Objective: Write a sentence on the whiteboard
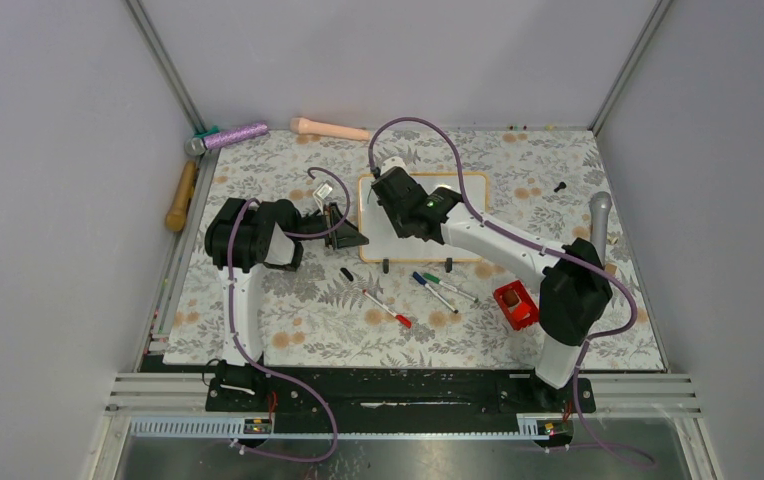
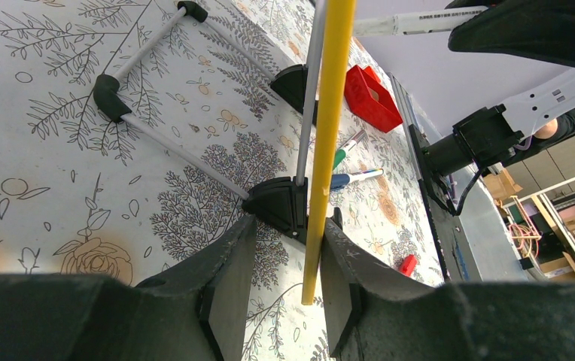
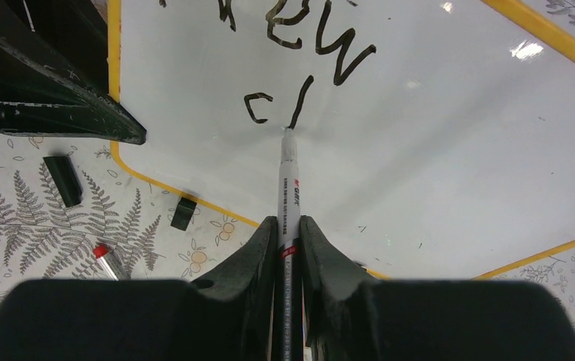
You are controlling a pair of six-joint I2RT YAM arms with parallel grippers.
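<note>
Two arms meet at the whiteboard [image 1: 383, 245], which lies near the middle of the floral-covered bench [image 1: 288, 320]. The right end effector [image 3: 288, 226] is pinched on a black marker [image 3: 288, 195], whose tip touches the glossy surface at the foot of a fresh stroke. So far the sentence [image 3: 299, 45] shows "New" after some cut-off writing, with a "c" and that stroke beneath it. The left end effector [image 2: 286, 226] straddles the board's left frame edge, with a gap showing on one side, so I cannot tell whether it clamps. Loose markers [image 1: 436, 290] and a red box [image 1: 515, 305] lie on the near side of the board.
</note>
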